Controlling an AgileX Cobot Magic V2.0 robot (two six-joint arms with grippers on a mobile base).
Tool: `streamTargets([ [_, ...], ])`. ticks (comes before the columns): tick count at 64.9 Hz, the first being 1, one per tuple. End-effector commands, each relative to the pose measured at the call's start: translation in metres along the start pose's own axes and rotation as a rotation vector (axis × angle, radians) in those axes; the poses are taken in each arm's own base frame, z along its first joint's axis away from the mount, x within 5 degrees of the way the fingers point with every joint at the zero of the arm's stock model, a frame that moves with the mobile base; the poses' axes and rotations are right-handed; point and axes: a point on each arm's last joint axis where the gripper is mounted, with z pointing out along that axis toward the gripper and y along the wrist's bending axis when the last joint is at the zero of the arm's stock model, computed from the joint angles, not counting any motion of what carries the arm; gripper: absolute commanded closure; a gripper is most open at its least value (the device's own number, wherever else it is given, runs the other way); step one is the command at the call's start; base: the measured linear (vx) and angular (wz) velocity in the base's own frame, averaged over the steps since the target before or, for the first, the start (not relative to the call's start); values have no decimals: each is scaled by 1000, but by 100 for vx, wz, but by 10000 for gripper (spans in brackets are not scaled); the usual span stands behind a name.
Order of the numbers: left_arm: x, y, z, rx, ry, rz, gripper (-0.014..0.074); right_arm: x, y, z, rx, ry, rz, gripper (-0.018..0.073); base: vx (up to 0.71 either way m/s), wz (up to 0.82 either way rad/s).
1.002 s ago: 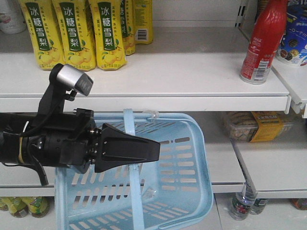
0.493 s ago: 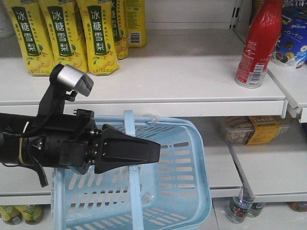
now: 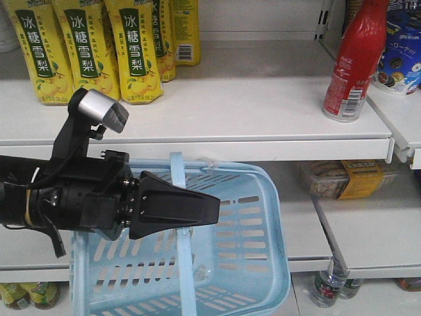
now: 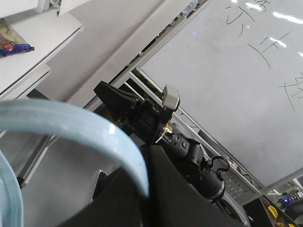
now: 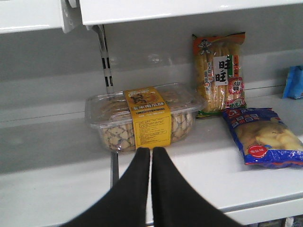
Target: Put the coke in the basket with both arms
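Note:
The coke (image 3: 352,62), a red bottle with white script, stands on the upper shelf at the far right. The light blue basket (image 3: 253,230) hangs tilted in front of the lower shelf. Its handle (image 3: 181,178) runs up behind my left gripper. My left gripper (image 3: 217,207) is shut, pointing right, well left of and below the coke. In the right wrist view my right gripper, shut and empty (image 5: 151,150), faces a biscuit box. In the left wrist view my left gripper (image 4: 147,189) is shut on the basket handle (image 4: 71,125). The right arm (image 4: 156,125) shows beyond it.
Yellow drink bottles (image 3: 82,46) stand on the upper shelf (image 3: 250,105) at left. A clear biscuit box with a yellow band (image 3: 345,178) (image 5: 142,116) lies on the lower shelf, with snack bags (image 5: 262,137) to its right. Bottles (image 3: 329,283) stand on the bottom shelf.
The shelves, the yellow bottles and the coke have shifted a little left in the front view, and the basket sits slightly lower. The right gripper stays shut in the same spot.

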Motion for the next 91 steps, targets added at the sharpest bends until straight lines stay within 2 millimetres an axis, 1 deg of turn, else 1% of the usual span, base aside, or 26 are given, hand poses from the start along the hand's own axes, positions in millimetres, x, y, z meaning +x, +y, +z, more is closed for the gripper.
streamTargets([
  [1,-3,-33,-5,222,4,32,603,-3,2,-1,-25,-69,-17,564,0,0],
  [61,-3,-33,-5,222,4,32,603,-4,2,-1,-29,-73,-5,564,0,0],
  [64,-3,-33,-5,222,4,32,603,-5,4,-1,-44,-93,43,564,0,0],
  [68,-3,-33,-5,222,4,32,603,-12,7,-2,-93,-155,216,564,0,0],
  [69,-3,-33,-5,222,4,32,603,-13,7,-2,-103,-172,237,564,0,0],
  [77,-3,-33,-5,222,4,32,603,-25,9,-6,-192,-276,605,564,0,0],
  [80,-3,-33,-5,222,4,32,603,-29,8,-7,-219,-312,705,564,0,0],
  [86,-3,-33,-5,222,5,32,603,-37,7,-10,-270,-387,822,564,0,0],
  [91,-3,-33,-5,222,5,32,603,-52,10,-16,-321,-451,814,564,0,0],
])
